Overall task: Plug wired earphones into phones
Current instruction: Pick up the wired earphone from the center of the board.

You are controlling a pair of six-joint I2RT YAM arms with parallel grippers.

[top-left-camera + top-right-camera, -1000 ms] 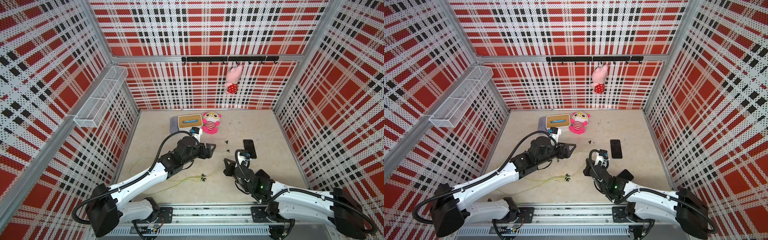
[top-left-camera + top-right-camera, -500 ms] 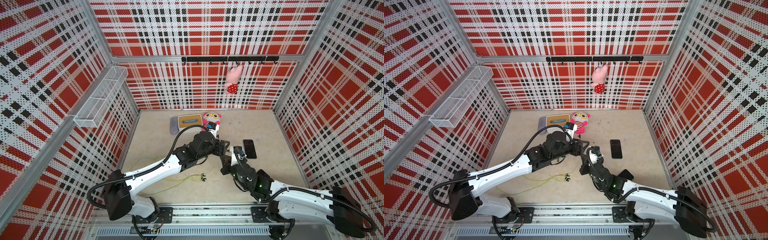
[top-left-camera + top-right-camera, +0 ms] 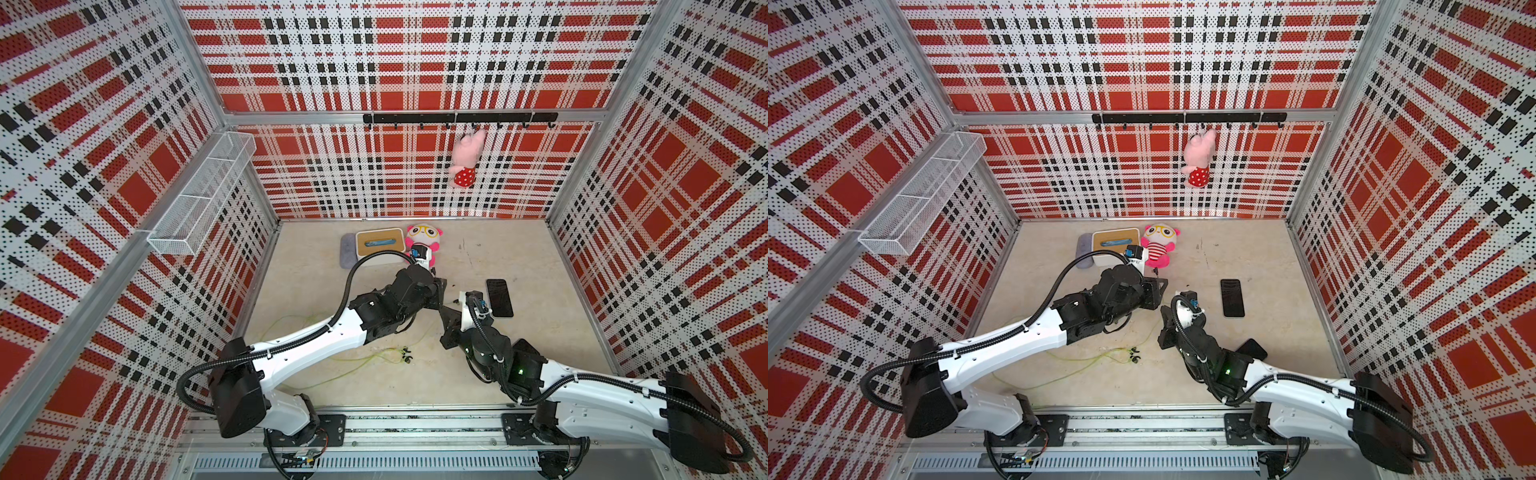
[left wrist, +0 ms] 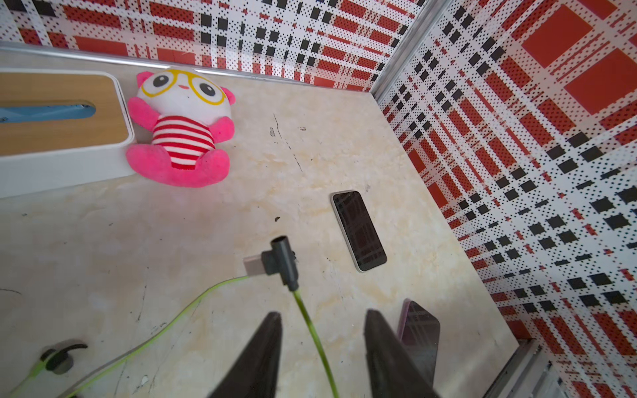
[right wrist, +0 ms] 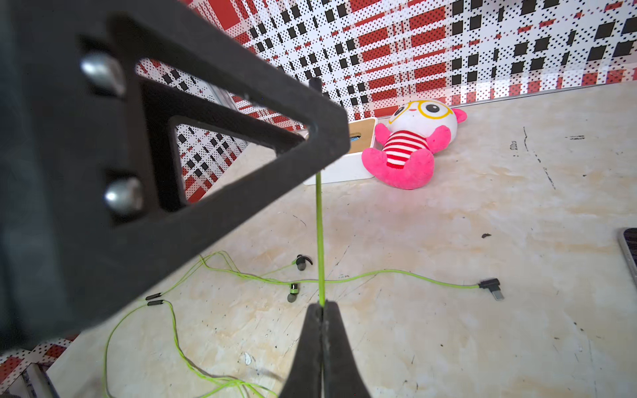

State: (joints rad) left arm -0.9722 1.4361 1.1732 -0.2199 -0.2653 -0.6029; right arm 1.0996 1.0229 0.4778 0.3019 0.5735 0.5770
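Beige tabletop (image 4: 172, 224), plaid walls (image 4: 517, 138); right gripper (image 5: 322, 305) clamped green earphone cable (image 5: 319, 224); left gripper (image 4: 320, 317) stood part-open around it, near plug (image 4: 280, 263)

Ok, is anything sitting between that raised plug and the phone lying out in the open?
Nothing visible does. In the left wrist view the plug hangs on its cable beside the phone, with only bare tabletop between them. The plush toy lies well clear of that path.
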